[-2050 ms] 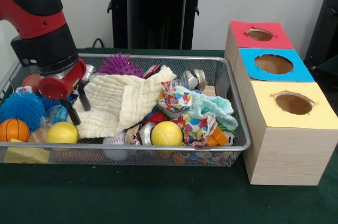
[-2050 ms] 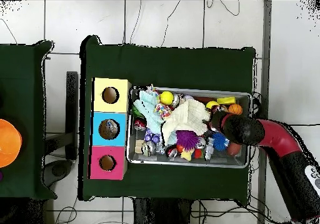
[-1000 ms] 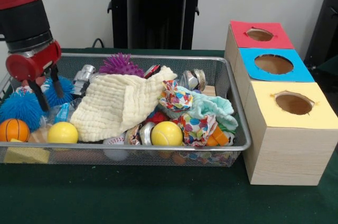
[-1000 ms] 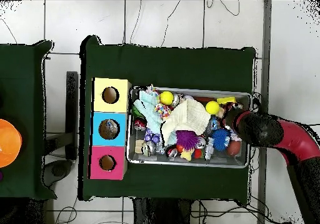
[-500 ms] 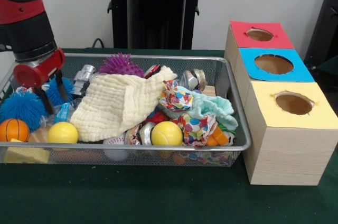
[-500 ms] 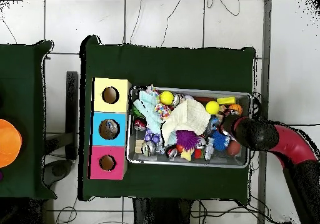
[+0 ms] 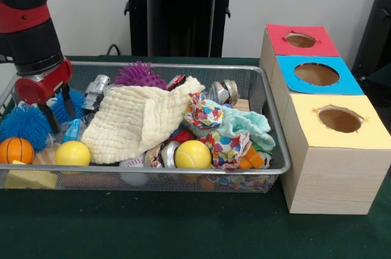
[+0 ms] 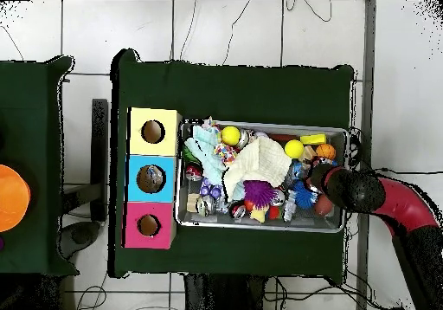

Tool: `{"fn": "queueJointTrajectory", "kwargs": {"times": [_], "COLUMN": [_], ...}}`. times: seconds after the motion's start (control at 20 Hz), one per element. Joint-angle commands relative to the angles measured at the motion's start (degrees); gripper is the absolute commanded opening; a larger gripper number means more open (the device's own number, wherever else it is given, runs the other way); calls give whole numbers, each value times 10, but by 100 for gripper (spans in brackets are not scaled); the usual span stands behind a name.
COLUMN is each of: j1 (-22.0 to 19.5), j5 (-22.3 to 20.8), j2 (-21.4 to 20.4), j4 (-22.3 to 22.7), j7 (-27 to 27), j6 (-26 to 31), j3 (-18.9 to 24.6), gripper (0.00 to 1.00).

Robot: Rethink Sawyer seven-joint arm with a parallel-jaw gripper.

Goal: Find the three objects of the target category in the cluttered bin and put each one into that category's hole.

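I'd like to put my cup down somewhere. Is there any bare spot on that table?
Yes: the green cloth in front of the wire bin and the yellow-topped box is bare. The bin is packed, with the pincer among the toys at one end.

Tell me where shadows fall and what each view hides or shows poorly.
Front view: even, soft light; the wire bin casts only a faint shadow on the green cloth, and the yellow box hole is dark inside. The gripper hangs open over the blue spiky balls. Overhead view: the arm's body covers part of the bin's rim, and the bin's contents are too small to sort.
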Motion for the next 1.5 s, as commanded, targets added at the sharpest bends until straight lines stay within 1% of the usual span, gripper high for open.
{"fn": "queueJointTrajectory", "kwargs": {"times": [0.05,0.15,0.4,0.85,0.9,1.1,1.5], "j1": [-2,-5,-6,-17,-19,-11,4], "j5": [-37,-40,-46,-45,-43,-37,-29], "j2": [72,84,98,120,121,122,111], "j4": [-24,-17,-14,-21,-22,-33,-36], "j7": [37,41,53,47,45,44,63], "j6": [-57,-74,-102,-119,-120,-113,-109], "j3": [-30,-27,-31,-32,-31,-30,-37], "gripper": [100,100,100,100,0,0,0]}}
